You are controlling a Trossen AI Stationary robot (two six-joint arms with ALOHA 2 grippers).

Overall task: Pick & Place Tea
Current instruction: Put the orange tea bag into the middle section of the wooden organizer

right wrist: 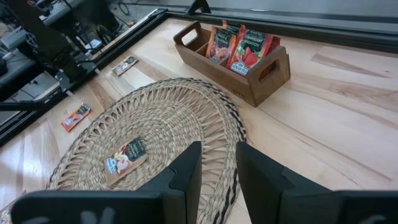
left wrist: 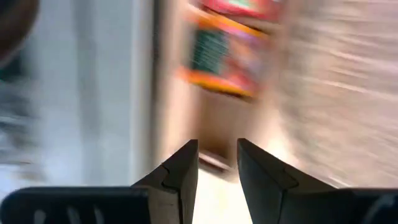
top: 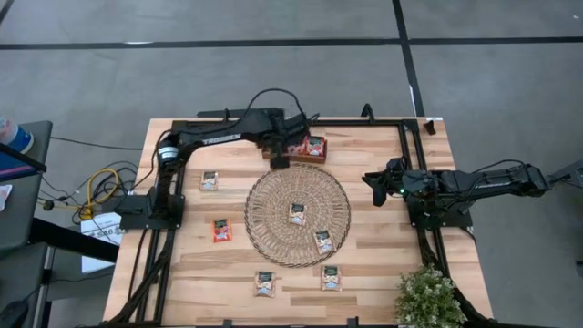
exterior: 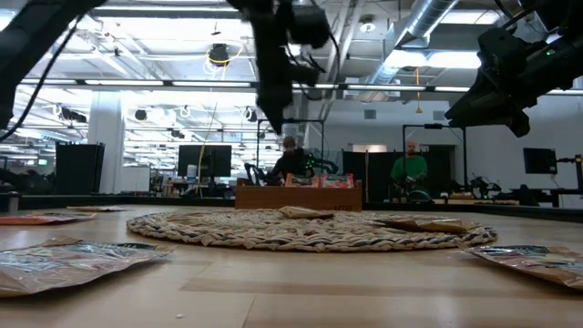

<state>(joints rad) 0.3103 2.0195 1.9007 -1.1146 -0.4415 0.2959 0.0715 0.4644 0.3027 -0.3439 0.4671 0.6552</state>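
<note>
Tea sachets lie flat about the table: a beige one (top: 209, 179), a red-orange one (top: 221, 230), two near the front edge (top: 265, 283) (top: 331, 277), and two on the round woven mat (top: 297, 213) (top: 323, 241). More sachets stand upright in the wooden tray (top: 314, 146) (right wrist: 247, 51). My left gripper (top: 280, 160) (left wrist: 217, 163) hangs over the tray's left end, pointing down, its fingers a little apart with nothing seen between them; its wrist view is blurred. My right gripper (top: 372, 179) (right wrist: 218, 163) waits above the table right of the mat, slightly open and empty.
The woven mat (top: 273, 196) fills the table's middle. The wooden tray (right wrist: 252, 87) stands just beyond it at the far side. A potted plant (top: 428, 296) sits at the near right corner. Black frame rails run along the table's left and right edges. People sit in the room behind.
</note>
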